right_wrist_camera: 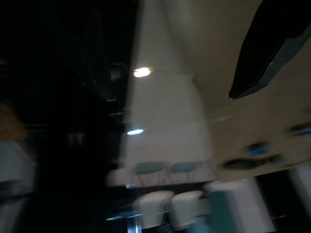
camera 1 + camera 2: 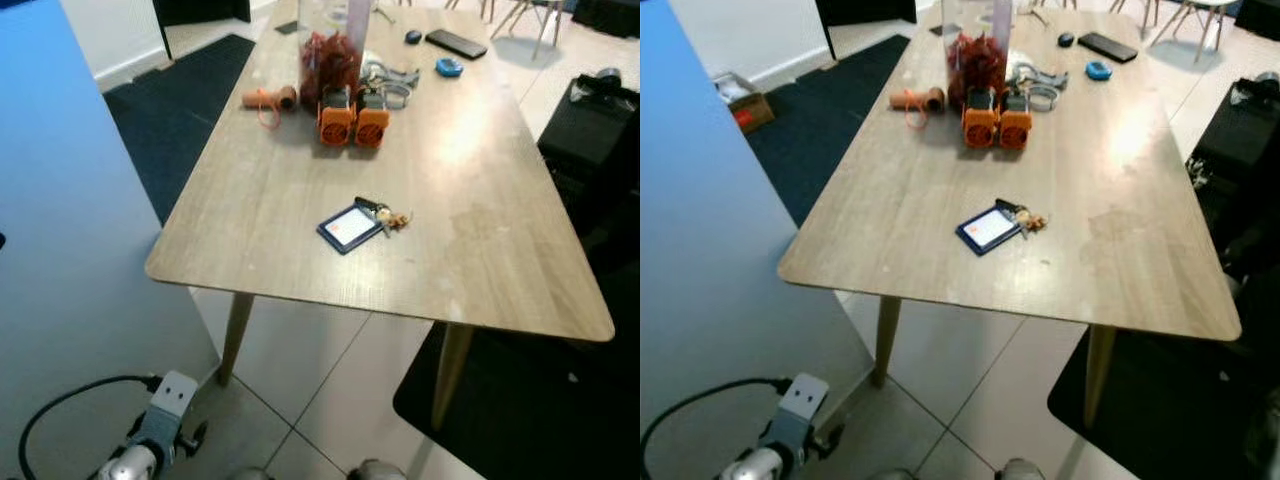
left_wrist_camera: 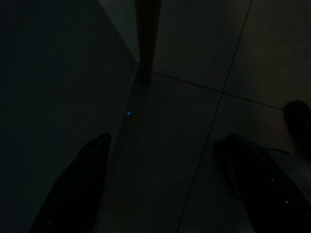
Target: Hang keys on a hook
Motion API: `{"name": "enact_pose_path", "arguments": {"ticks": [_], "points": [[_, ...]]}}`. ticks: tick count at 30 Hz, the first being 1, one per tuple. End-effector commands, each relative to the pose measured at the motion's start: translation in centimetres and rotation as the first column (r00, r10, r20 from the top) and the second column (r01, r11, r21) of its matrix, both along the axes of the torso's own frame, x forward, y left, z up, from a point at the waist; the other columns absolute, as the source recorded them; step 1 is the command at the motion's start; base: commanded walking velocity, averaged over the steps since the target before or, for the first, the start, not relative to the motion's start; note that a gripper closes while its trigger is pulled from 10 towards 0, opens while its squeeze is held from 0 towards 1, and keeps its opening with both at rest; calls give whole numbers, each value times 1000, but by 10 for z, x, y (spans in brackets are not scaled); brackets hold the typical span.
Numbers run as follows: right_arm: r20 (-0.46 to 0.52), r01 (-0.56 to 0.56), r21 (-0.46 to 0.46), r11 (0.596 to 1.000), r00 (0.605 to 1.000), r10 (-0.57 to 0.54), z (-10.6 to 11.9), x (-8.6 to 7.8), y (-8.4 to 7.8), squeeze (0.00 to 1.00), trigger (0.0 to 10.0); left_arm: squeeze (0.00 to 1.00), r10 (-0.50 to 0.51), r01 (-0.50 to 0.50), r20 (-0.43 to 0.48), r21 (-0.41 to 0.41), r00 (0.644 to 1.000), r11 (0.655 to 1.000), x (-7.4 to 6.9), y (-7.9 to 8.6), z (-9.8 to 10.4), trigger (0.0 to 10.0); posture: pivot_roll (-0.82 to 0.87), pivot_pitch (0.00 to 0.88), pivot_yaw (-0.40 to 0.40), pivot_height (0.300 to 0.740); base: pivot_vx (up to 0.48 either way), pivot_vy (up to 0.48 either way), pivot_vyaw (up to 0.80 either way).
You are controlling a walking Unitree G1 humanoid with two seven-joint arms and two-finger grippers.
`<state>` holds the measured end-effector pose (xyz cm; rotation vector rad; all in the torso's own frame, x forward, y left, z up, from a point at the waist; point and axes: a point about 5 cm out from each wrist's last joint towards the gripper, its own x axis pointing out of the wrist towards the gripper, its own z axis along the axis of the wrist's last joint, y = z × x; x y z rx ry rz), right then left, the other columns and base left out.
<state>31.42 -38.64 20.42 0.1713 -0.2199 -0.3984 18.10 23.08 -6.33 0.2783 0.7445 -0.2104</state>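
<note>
A small metal bunch of keys (image 2: 391, 216) with a flat blue rectangular tag (image 2: 350, 228) lies on the smooth wooden table (image 2: 500, 250), its length running slantwise; the left gripper (image 3: 165, 179) hangs low with fingers spread and empty, and the right's I cannot tell.

Matt wood table (image 2: 480, 250) (pale grain), metal keys (image 2: 388, 216)

Wood table (image 2: 480, 240) w/ keys (image 2: 365, 222), jar (image 2: 328, 55).

The keys (image 2: 390, 215) lie flat on the wooden table (image 2: 500, 250), near its front edge and about midway across it. A dark blue card holder (image 2: 350, 228) with a pale face is attached, lying tilted just beside them on the robot's left. The small bunch looks metallic with a tan piece.
</note>
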Motion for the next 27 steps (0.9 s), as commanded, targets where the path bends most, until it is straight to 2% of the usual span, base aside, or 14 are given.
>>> {"name": "enact_pose_path", "arguments": {"ticks": [1, 2, 3, 5, 9, 10, 11, 16, 17, 19, 20, 24, 25, 27], "points": [[-33, -132, -21, 991, 991, 132, 2, 23, 29, 0, 10000, 271, 31, -31, -44, 6, 999, 1000, -9, -4, -8, 10000, 11, 99, -12, 740, 0, 0, 0], [-39, -188, -30, 982, 982, 187, 5, 33, 43, 0, 10000, 275, 43, -42, -45, 8, 998, 999, -8, -4, -8, 10000, 13, 100, -14, 740, 0, 0, 0], [-39, -188, -30, 982, 982, 187, 5, 33, 43, 0, 10000, 275, 43, -42, -45, 8, 998, 999, -8, -4, -8, 10000, 13, 100, -14, 740, 0, 0, 0], [-57, -287, -49, 957, 957, 284, 7, 49, 69, 0, 10000, 275, 50, -49, -38, 9, 998, 999, -3, -6, -7, 10000, 19, 102, -18, 740, 0, 0, 0], [-78, -377, -55, 925, 925, 372, 8, 61, 93, 0, 10000, 278, 52, -52, -39, 14, 998, 999, 0, -9, -7, 10000, 28, 106, -25, 740, 0, 0, 0], [-134, -453, -74, 888, 887, 441, 1, 68, 114, 0, 10000, 271, 65, -64, -44, 23, 997, 998, 2, -11, -8, 10000, 32, 108, -29, 740, 0, 0, 0], [-164, -478, -83, 874, 872, 461, -3, 71, 122, 0, 10000, 267, 70, -68, -49, 34, 996, 997, 2, -11, -8, 10000, 33, 112, -32, 740, 0, 0, 0], [-219, -514, -87, 854, 846, 487, -13, 73, 135, 0, 10000, 275, 70, -65, -64, 81, 996, 995, 1, -8, -9, 10000, 36, 117, -34, 740, 0, 0, 0], [-243, -525, -80, 847, 835, 494, -19, 74, 141, 522, 10000, 275, 87, -81, -67, 93, 994, 992, -1, -5, -10, 10000, 37, 124, -36, 740, 0, 0, 0], [-243, -525, -80, 847, 835, 494, -19, 74, 141, 522, 10000, 275, 87, -81, -67, 93, 994, 992, -1, -5, -10, 10000, 37, 124, -36, 740, 0, 0, 0], [-260, -530, -68, 845, 827, 498, -24, 74, 145, 1000, 10000, 271, 108, -101, -67, 98, 992, 990, -2, -1, -9, 10000, 36, 129, -36, 740, 0, 0, 0], [-293, -530, -51, 847, 818, 494, -31, 76, 153, 1000, 10000, 275, 140, -133, -55, 111, 989, 985, -3, 9, -7, 10000, 33, 148, -36, 740, 0, 0, 0], [-302, -533, -44, 845, 814, 497, -33, 78, 159, 0, 10000, 271, 147, -142, -42, 117, 988, 983, -1, 12, -5, 10000, 32, 160, -38, 740, 0, 0, 0], [-308, -536, -42, 843, 810, 499, -34, 79, 163, 0, 10000, 267, 150, -146, -30, 120, 988, 982, 0, 13, -4, 10000, 32, 166, -40, 740, 0, 0, 0]]}}
